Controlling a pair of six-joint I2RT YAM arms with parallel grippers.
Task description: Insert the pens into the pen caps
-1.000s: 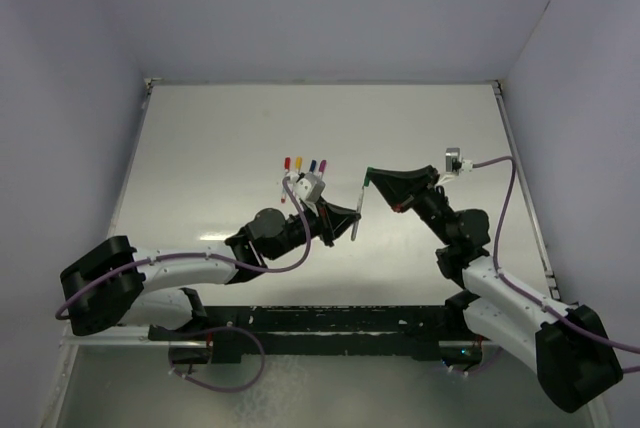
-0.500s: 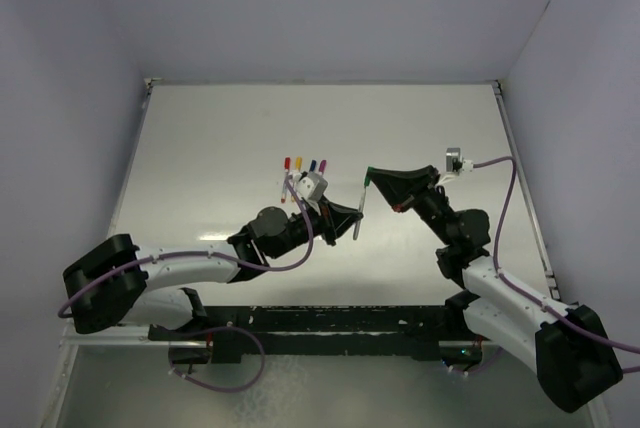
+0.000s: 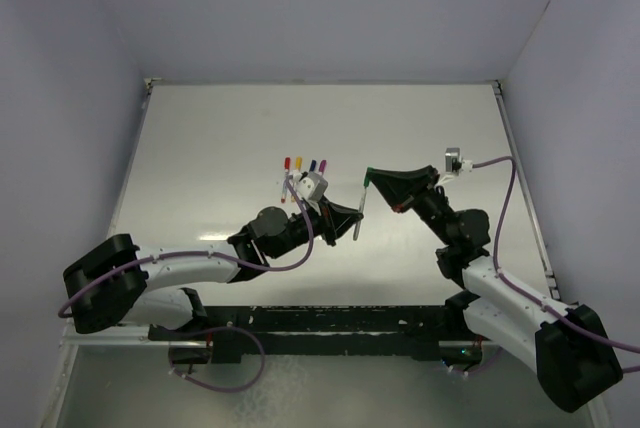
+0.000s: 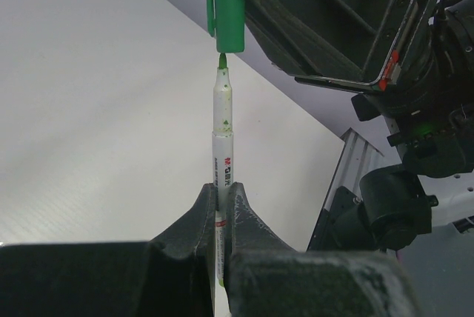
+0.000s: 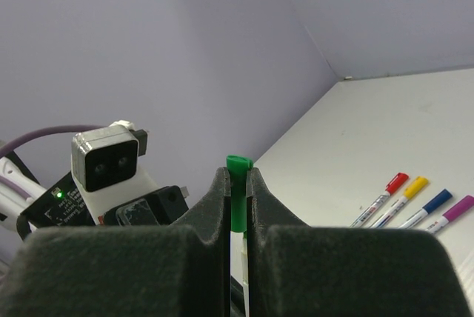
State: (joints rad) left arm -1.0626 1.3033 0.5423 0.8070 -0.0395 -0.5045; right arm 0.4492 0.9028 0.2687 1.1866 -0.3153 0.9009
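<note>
Capped pens [image 3: 303, 165]: four, wearing red, yellow, blue and purple caps, lying side by side on the worktop [image 3: 200, 138], roughly midway between its left and right edges.
Left end effector [image 4: 222, 197]: clamped around the lower barrel of a pen [image 4: 223, 121], held up off the worktop.
Pen: its green tip sits right at the mouth of the green cap [image 4: 224, 6], with the barrel outside it.
Green cap: in line with the pen.
Right end effector [image 5: 237, 184]: fingers pinching the green cap, just right of the left end effector.
</note>
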